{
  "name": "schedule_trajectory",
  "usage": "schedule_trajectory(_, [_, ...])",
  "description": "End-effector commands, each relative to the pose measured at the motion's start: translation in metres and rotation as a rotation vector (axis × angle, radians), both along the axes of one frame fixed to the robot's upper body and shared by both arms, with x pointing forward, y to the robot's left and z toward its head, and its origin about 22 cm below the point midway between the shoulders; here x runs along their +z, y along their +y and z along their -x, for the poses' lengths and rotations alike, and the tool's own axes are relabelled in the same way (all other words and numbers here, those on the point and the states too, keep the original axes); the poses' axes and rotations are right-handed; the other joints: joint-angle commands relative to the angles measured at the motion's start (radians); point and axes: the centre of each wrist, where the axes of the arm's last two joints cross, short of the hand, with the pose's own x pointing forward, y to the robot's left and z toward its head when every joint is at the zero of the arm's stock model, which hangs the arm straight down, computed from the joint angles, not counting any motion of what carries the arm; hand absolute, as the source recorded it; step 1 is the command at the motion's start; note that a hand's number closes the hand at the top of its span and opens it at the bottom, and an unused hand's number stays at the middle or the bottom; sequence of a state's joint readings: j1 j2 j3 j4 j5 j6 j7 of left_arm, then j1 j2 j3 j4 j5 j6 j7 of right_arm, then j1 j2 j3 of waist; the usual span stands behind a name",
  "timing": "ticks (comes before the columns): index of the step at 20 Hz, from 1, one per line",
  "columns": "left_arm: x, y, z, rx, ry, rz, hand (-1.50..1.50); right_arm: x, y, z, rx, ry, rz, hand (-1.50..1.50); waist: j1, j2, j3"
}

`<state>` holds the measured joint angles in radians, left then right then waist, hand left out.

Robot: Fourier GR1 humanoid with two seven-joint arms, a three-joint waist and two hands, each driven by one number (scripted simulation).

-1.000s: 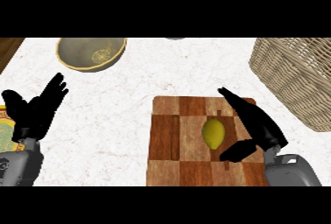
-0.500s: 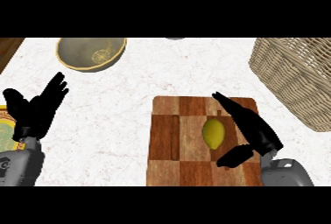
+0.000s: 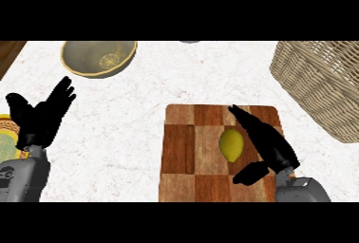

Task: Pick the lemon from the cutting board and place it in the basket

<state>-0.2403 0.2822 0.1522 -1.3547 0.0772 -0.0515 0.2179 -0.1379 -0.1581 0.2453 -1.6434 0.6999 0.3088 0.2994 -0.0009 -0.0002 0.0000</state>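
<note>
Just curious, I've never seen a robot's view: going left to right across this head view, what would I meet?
Black left hand → round tan bowl → checkered wooden cutting board → yellow lemon → black right hand → woven wicker basket.

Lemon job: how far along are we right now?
Early stage. Done: the right hand is alongside the lemon, fingers straight, thumb below it. In hand: nothing; the lemon lies on the cutting board. Left: grasp, lift, carry to the wicker basket at upper right. The left hand rests open at the left.
</note>
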Motion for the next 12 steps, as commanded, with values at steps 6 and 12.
schedule_trajectory(6, [-0.008, 0.006, 0.009, 0.010, -0.009, 0.002, 0.00, -0.029, 0.019, -0.005, 0.100, 0.008, 0.156, 1.50, 0.004, 0.001, 0.000])
schedule_trajectory(12, [0.014, 0.015, -0.002, -0.002, 0.014, 0.007, 0.00, -0.046, 0.031, -0.012, 0.101, -0.003, 0.147, 1.50, 0.003, 0.001, 0.000])
